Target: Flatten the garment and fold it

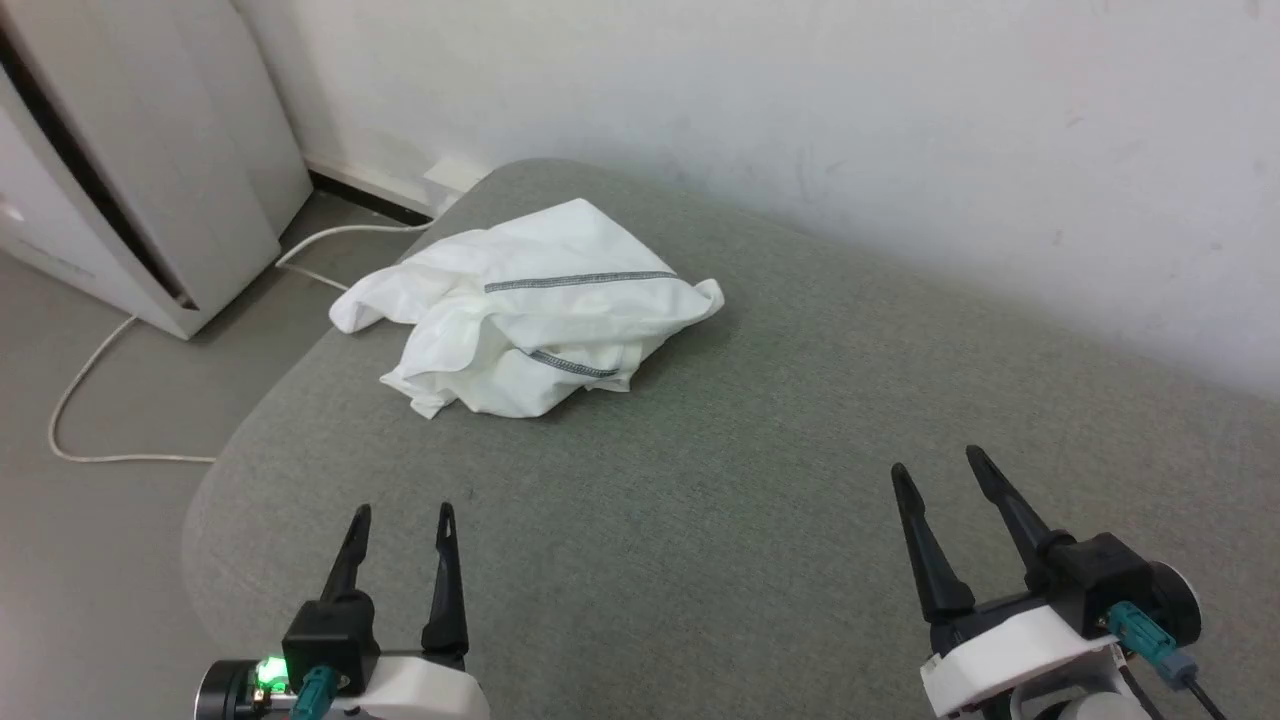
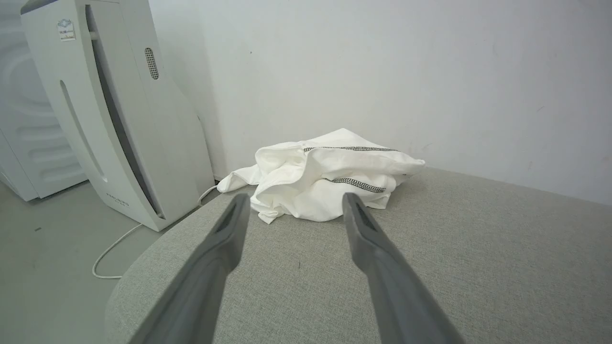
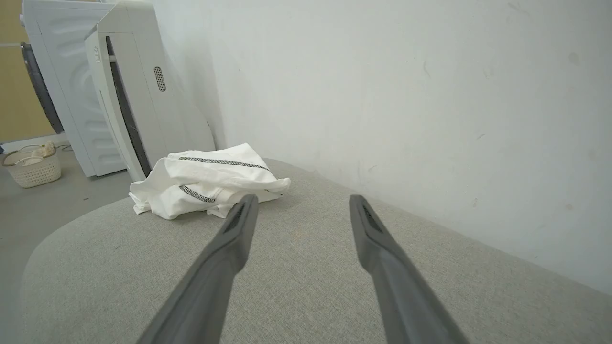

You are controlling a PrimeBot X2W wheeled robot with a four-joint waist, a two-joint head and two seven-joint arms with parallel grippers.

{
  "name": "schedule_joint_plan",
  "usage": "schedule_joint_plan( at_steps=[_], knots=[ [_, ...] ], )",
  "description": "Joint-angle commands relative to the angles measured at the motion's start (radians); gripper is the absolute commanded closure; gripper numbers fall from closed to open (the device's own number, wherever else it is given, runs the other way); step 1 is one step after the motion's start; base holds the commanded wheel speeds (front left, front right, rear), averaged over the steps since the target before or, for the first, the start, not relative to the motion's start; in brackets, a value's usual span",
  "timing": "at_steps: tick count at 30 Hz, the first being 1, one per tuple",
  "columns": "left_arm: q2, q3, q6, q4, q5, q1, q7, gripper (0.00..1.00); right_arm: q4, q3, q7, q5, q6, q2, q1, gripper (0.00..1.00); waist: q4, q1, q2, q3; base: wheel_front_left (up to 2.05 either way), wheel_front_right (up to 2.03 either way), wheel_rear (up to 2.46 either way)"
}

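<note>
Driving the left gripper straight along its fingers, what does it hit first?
Most likely the garment, crumpled dead ahead of the left gripper.

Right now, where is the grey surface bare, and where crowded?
Bare: the grey surface between the garment, the wall, the left gripper and the right gripper. Crowded: the far left corner, where the garment lies crumpled.
</note>
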Motion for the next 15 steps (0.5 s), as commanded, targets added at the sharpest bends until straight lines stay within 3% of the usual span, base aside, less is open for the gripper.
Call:
schedule_joint_plan(
  at_steps=[1, 15],
  knots=[
    [-0.001, -0.006, 0.007, 0.007, -0.004, 0.01, -0.013, 0.0, 0.007, 0.003, -0.012, 0.008, -0.002, 0.003, 0.015, 0.0, 0.02, 0.0, -0.0001, 0.001, 0.0, 0.0, 0.0],
    [-0.001, -0.013, 0.015, 0.01, -0.009, 0.006, -0.035, 0.0, 0.016, 0.017, -0.034, 0.009, -0.002, 0.004, 0.014, 0.0, 0.069, 0.0, -0.0001, 0.015, 0.0, 0.0, 0.0]
  ],
)
